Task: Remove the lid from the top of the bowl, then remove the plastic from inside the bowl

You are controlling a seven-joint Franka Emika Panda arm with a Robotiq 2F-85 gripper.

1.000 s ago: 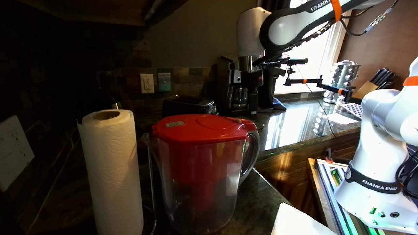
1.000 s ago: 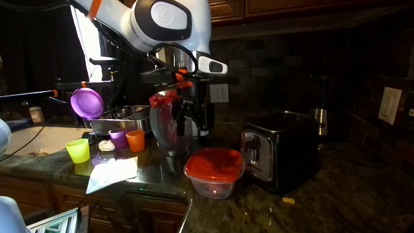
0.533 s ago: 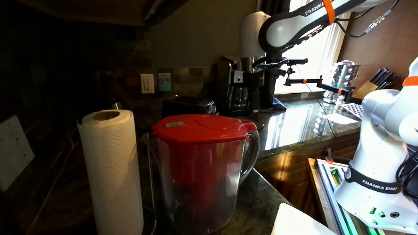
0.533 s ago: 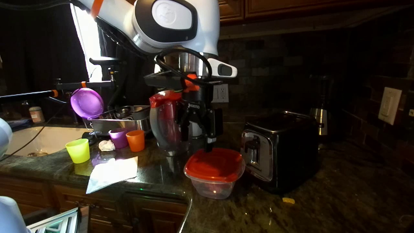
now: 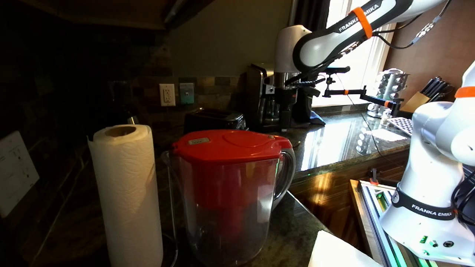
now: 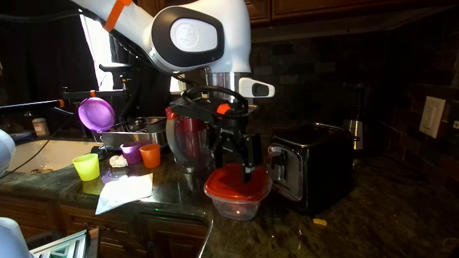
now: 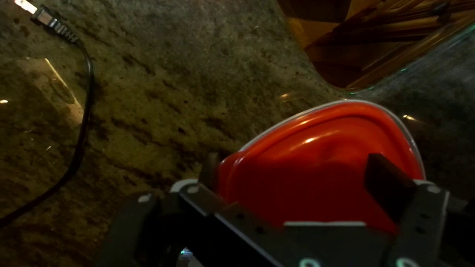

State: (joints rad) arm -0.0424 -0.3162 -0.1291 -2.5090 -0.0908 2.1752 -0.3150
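Red lid [image 6: 229,188] caps the bowl [image 6: 236,210] beside the toaster [image 6: 328,168], where I have the end effector [image 7: 295,163] spread wide, gripping nothing. Both removals remain; plastic inside, I can't make out.

In both exterior views daylight glares white through the window [image 5: 360,59], with a dark curtain [image 5: 314,14] beside it, and shines off the polished, speckled stone table [image 7: 167,66]. Away from that light the tiled backsplash [image 6: 308,79] is dim. Wooden upper cabinets [image 6: 322,9] hang over the table, wooden lower cabinets [image 6: 172,233] stand beneath, and a pale sink [image 6: 68,148] is set into its top. A brown wall [image 5: 454,48] borders the window.
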